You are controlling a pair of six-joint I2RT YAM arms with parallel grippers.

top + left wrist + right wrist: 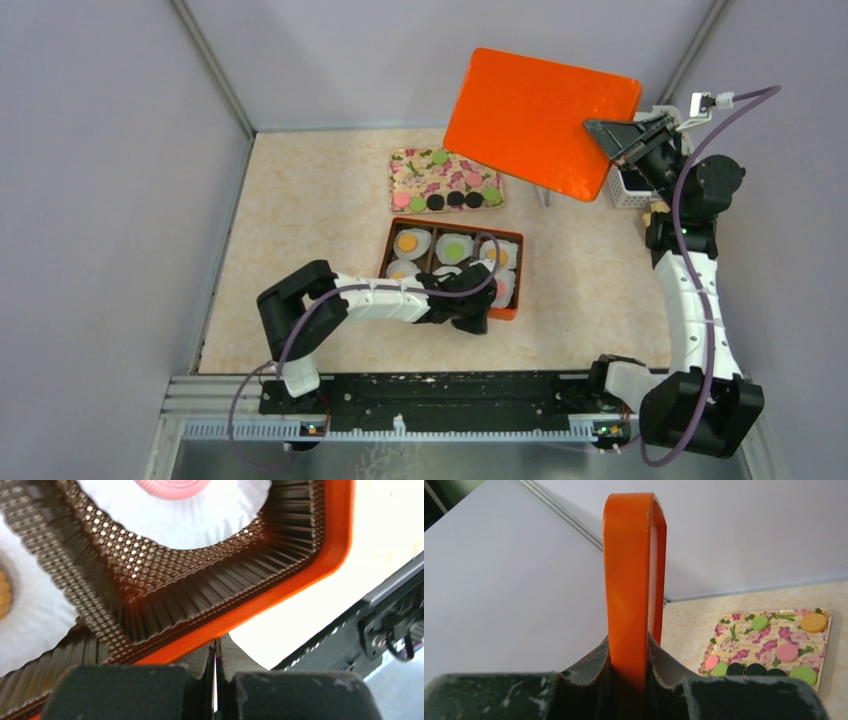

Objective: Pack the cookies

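Several cookies lie on the floral board, in a row along its near edge; they also show in the right wrist view. More cookies sit in white paper cups inside the orange box. My left gripper is shut and empty, its tips against the box's orange rim at a near corner. A pink cookie in a cup lies just beyond. My right gripper is shut on the edge of the orange lid, holding it tilted in the air; its own view shows the lid edge-on between the fingers.
A white mesh basket stands at the back right, under the lid's near corner. Grey walls enclose the tabletop on the left, back and right. The black base rail runs along the near edge.
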